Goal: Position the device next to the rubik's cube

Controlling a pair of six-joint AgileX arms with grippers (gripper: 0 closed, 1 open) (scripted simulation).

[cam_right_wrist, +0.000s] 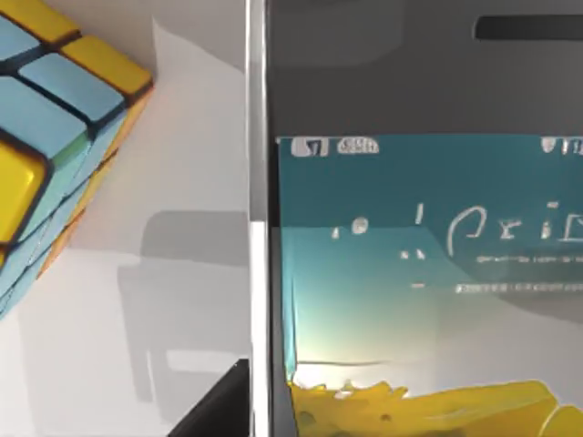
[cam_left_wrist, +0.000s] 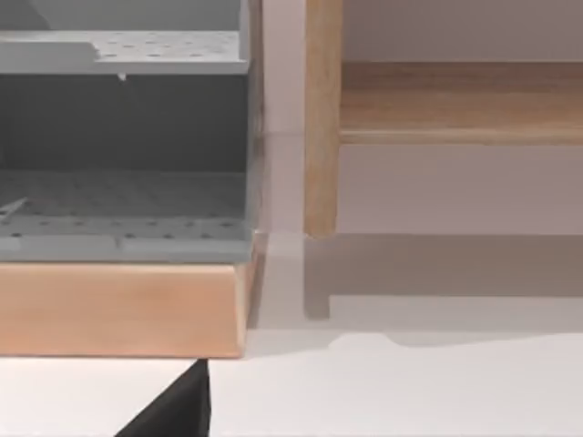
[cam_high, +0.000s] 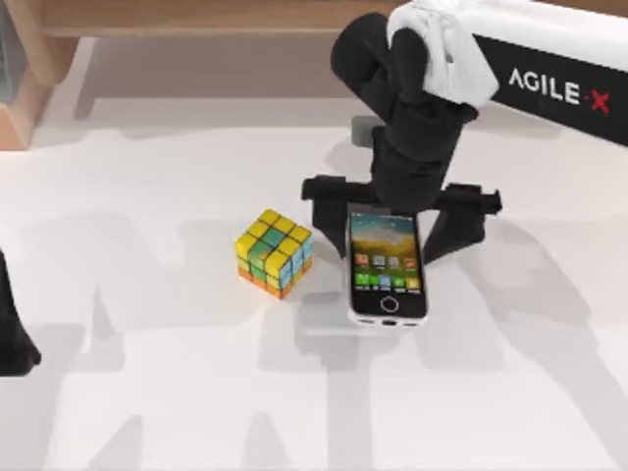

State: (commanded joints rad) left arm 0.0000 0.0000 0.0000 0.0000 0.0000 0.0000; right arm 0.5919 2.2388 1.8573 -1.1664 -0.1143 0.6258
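Note:
The device (cam_high: 388, 267), a silver-white smartphone with a lit icon screen, lies flat on the table (cam_high: 147, 392) just right of the rubik's cube (cam_high: 274, 252), with a narrow gap between them. My right gripper (cam_high: 391, 228) hangs over the phone's far end, closed on it, its black fingers (cam_high: 327, 214) against either side of the phone. The right wrist view looks down on the phone's screen (cam_right_wrist: 419, 273) from close by, with the cube (cam_right_wrist: 55, 137) beside it and one dark fingertip (cam_right_wrist: 219, 411) at the phone's edge. My left arm (cam_high: 12, 334) is parked at the table's left edge.
A wooden shelf frame (cam_high: 196, 15) runs along the back of the table. In the left wrist view a grey perforated rack (cam_left_wrist: 118, 146) on a wooden base (cam_left_wrist: 118, 305) stands beside a wooden post (cam_left_wrist: 322, 118).

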